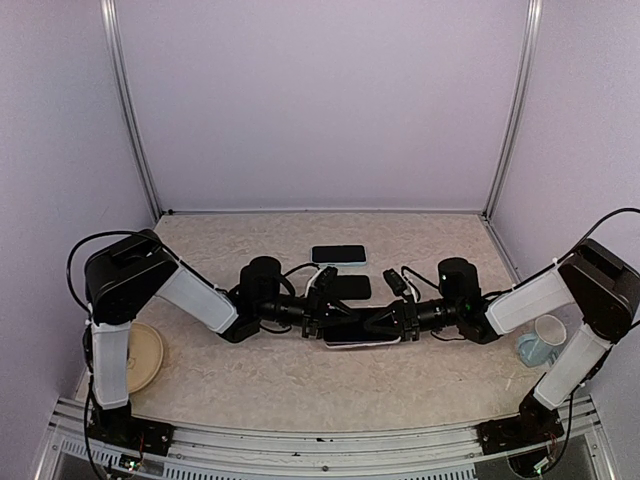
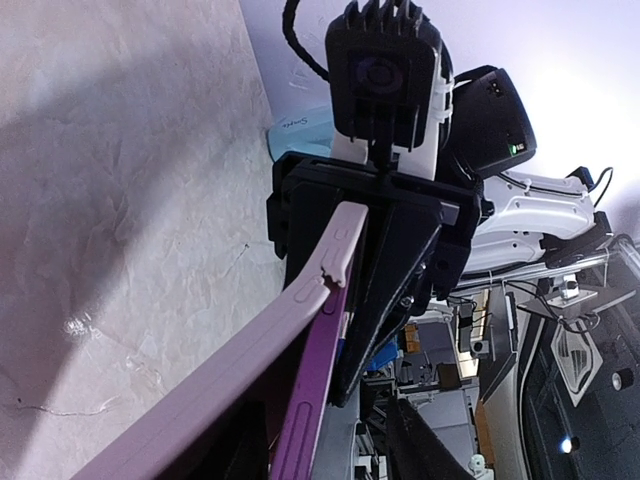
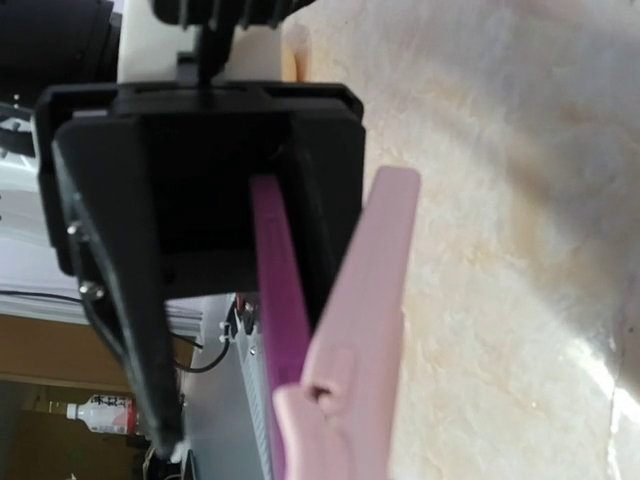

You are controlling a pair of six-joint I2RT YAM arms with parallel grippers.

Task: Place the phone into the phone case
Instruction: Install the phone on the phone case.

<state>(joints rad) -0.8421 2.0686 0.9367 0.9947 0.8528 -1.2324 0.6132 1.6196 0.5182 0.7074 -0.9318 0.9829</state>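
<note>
Left wrist: phone (image 2: pixel 312 400) at right hand (image 2: pixel 345 300)

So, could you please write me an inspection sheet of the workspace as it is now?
Surface: beige marbled table, no spill seen.
Job's things: pink phone case and purple phone edge-on, side by side between the arms; phone not fully in the case.
Clutter: light-rimmed dark slab and black slab, both phone-shaped, behind the arms; plate at left; mug at right.
Claws: left claw and right claw meet at the phone; the grip of each is unclear.
Cables: black cables loop along both arms.
Surroundings: lilac walls, metal posts.
</note>
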